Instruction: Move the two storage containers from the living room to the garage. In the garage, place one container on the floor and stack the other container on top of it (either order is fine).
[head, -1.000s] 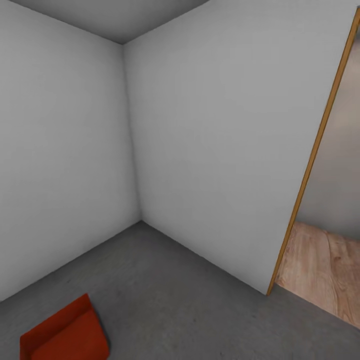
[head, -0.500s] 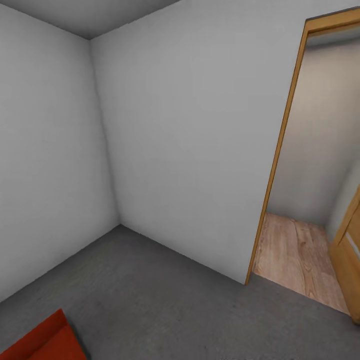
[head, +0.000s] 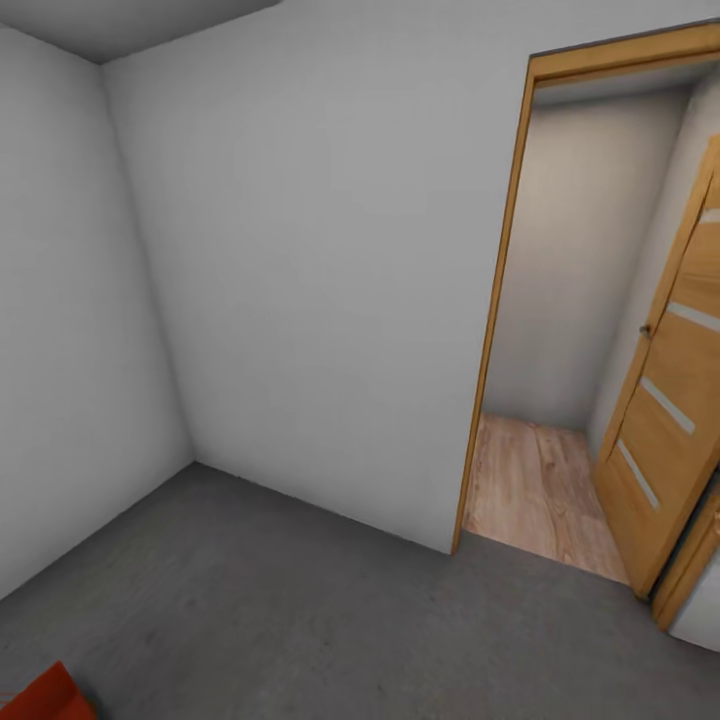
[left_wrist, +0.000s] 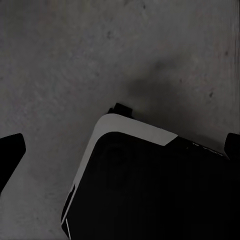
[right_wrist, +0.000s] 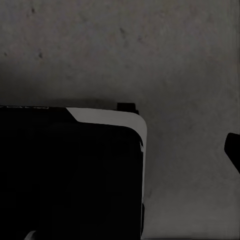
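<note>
One storage container (head: 40, 697) corner rests on the grey floor (head: 300, 610) at the head view's lower left. Finger tips (left_wrist: 11, 152) appear widely spread, nothing between them; right gripper's opening cannot be told. Beyond stand white walls (head: 320, 280) and an open wooden door (head: 665, 420). No writing legible.

The dark grey, rough, mottled concrete-like floor (right_wrist: 165, 55) spreads beneath the camera, speckled with small darker flecks. A large black body with a rounded corner and a pale grey-white rim (right_wrist: 70, 175), part of the robot itself, covers one side of the picture and sits over the floor. A small black tab (right_wrist: 126, 106) juts from its edge. A dark finger tip (right_wrist: 233, 150) shows at the picture's border, apart from the black body, with bare floor between them.
</note>
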